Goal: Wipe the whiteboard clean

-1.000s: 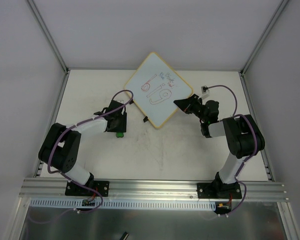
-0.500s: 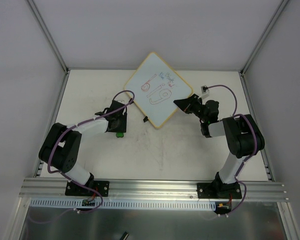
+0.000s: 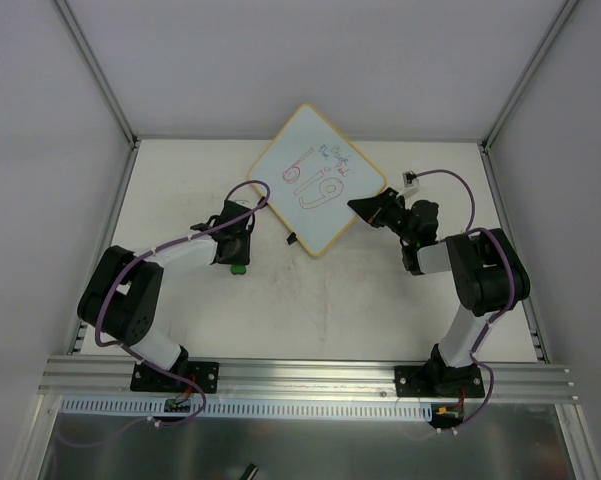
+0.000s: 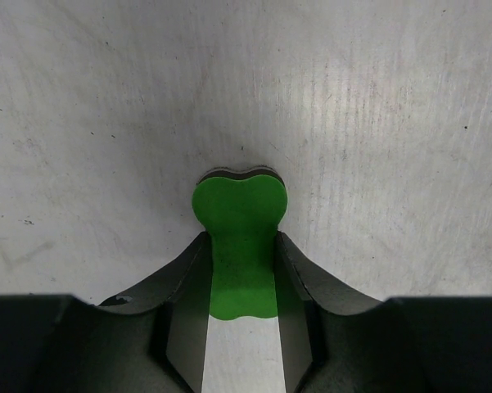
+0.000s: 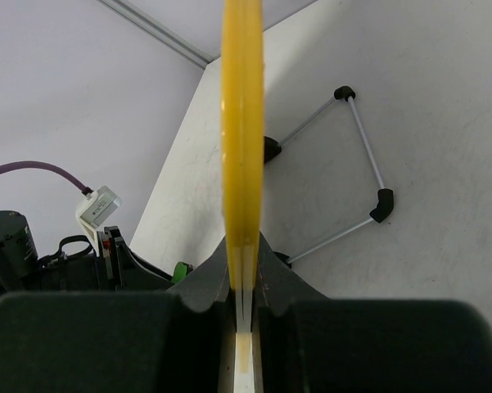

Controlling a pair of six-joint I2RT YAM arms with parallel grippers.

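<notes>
- Left gripper [image 4: 239, 250] clamped tight on the green eraser [image 4: 239, 205], down on the table [image 4: 376, 123].
- Right gripper [image 5: 244, 258] pinches the whiteboard [image 3: 318, 180] by its frame, far mid-table, scribbles unwiped.
- Light, stiff, slick board, I'd say: edge hold suits it.

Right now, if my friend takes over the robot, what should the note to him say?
Left fingers: shut on the green eraser, low by the table, left of the whiteboard and apart from it.
Right fingers: shut on the whiteboard's yellow edge, holding it up at a tilt.
Done: eraser and board are both gripped.
Left: the red and blue scribbles are all there, nothing wiped yet. Bring the eraser over and rub them off.
</notes>
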